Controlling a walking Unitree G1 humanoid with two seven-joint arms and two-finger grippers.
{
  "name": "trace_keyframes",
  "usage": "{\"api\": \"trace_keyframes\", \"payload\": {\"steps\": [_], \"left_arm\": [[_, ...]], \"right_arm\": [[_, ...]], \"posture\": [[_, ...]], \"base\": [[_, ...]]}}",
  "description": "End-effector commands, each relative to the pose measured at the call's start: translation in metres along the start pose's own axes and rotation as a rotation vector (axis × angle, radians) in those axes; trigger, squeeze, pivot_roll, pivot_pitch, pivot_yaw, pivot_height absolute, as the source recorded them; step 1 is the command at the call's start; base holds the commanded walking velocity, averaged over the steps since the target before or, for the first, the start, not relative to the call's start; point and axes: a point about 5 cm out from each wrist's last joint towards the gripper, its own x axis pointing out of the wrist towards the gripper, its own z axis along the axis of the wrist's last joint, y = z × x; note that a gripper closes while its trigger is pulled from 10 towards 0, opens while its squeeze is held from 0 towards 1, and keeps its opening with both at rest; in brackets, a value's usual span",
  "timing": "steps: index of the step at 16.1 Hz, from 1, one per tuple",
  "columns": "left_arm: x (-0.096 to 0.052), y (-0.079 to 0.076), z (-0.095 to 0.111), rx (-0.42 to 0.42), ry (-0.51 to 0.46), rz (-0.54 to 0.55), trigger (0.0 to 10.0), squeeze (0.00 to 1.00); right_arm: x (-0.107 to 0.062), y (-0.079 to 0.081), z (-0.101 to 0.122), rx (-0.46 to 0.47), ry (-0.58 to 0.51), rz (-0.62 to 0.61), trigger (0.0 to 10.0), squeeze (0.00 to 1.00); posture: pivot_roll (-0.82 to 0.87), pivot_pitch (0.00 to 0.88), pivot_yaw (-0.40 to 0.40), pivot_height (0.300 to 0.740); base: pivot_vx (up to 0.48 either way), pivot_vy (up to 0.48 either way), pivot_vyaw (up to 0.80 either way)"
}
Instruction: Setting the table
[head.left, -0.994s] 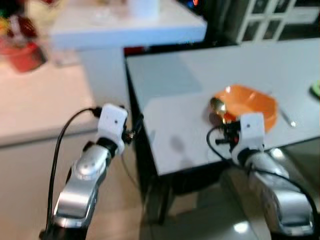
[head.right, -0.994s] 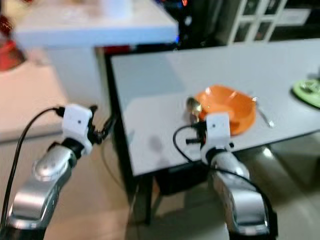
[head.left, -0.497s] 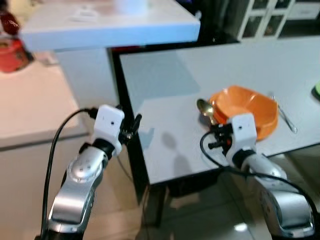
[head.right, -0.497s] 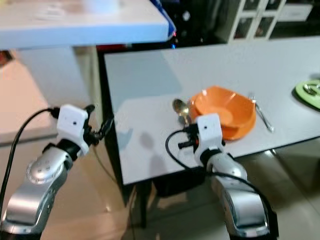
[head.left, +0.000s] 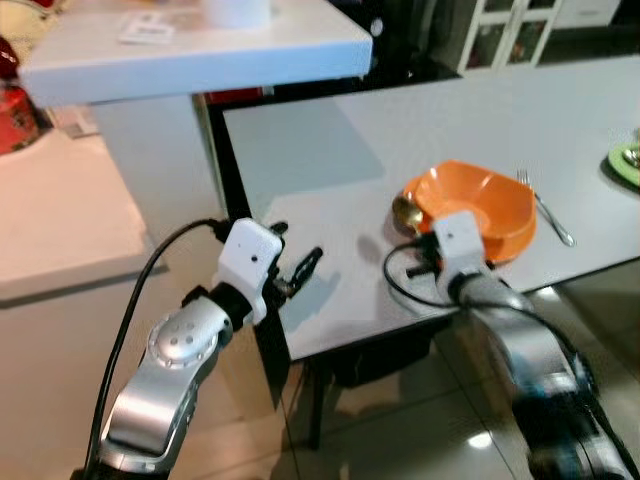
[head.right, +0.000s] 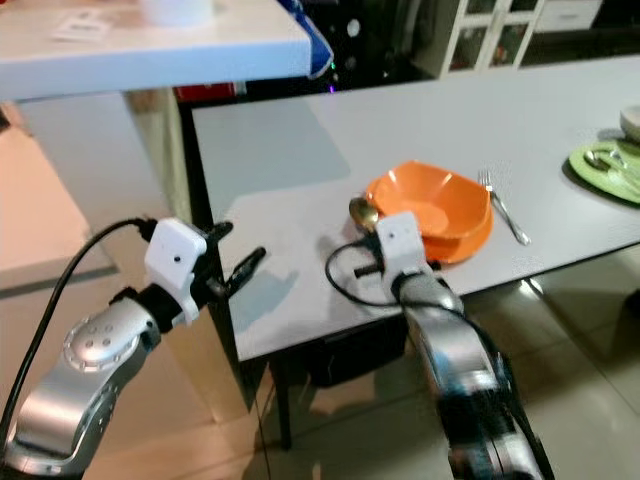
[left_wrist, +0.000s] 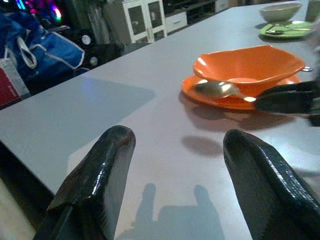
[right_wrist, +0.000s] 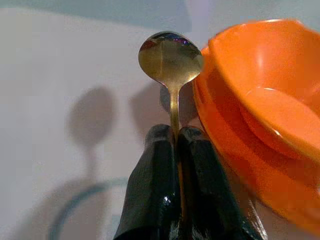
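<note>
So the right gripper (right_wrist: 172, 145) has its fingers pinched tight on the handle of a gold spoon (right_wrist: 170, 57), and the spoon sticks straight out past the fingertips with its bowl facing up. It sits just beside the orange bowl (head.left: 470, 200), on the side of the bowl toward the desk's left end, and throws a shadow on the grey desk (head.left: 330, 150) underneath. Can't really tell if the spoon is touching the desk or sitting a bit above it.

The orange bowl sits on a matching orange plate (left_wrist: 220, 97), close to the desk's near edge. A fork (head.left: 545, 205) lies flat on the desk just past the bowl on the other side, toward the right end. Way over at the desk's right edge there's a green plate (head.right: 600, 165) with some cutlery on it, well apart from the orange set.

The left gripper (head.left: 295, 265) is up at the desk's near left corner, fingers (left_wrist: 95, 175) spread wide and holding nothing. From the left wrist view it's looking along the desk top toward the bowl and spoon, with its own shadow falling on the desk in front of it.

Past the desk's left end there's a white counter (head.left: 200, 50), higher than the desk, with a white cylinder thing and a bit of paper on it. A white cabinet (head.left: 500, 30) stands behind the desk's far side.
</note>
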Motion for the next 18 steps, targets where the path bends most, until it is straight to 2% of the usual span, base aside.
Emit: {"api": "trace_keyframes", "payload": {"steps": [1, 5, 7, 11, 18], "left_arm": [[-0.005, 0.0, 0.003, 0.004, 0.001, -0.023, 10.0, 0.0], [-0.012, -0.003, -0.003, 0.022, 0.043, -0.084, 10.0, 0.0], [-0.013, -0.006, -0.002, 0.017, 0.042, -0.102, 10.0, 0.0], [-0.012, -0.011, 0.0, 0.008, 0.038, -0.135, 10.0, 0.0], [-0.014, -0.012, 0.0, -0.002, 0.043, -0.149, 10.0, 0.0]], "right_arm": [[0.012, -0.001, 0.004, -0.025, -0.007, 0.0, 10.0, 0.0], [0.03, -0.002, 0.01, -0.07, -0.006, -0.018, 10.0, 0.0], [0.038, -0.004, 0.013, -0.05, -0.015, -0.055, 10.0, 0.0], [0.045, -0.01, 0.013, -0.02, -0.014, -0.113, 10.0, 0.0], [0.049, -0.009, 0.011, -0.073, -0.004, -0.029, 10.0, 0.0]], "posture": [[0.05, 0.029, 0.019, 0.74], [0.06, 0.037, 0.024, 0.74], [0.06, 0.04, 0.027, 0.74], [0.06, 0.041, 0.033, 0.74], [0.06, 0.048, 0.033, 0.74]], "base": [[0.0, 0.0, 0.0], [0.0, 0.0, 0.0], [0.0, 0.0, 0.0], [0.0, 0.0, 0.0], [0.0, 0.0, 0.0]]}}
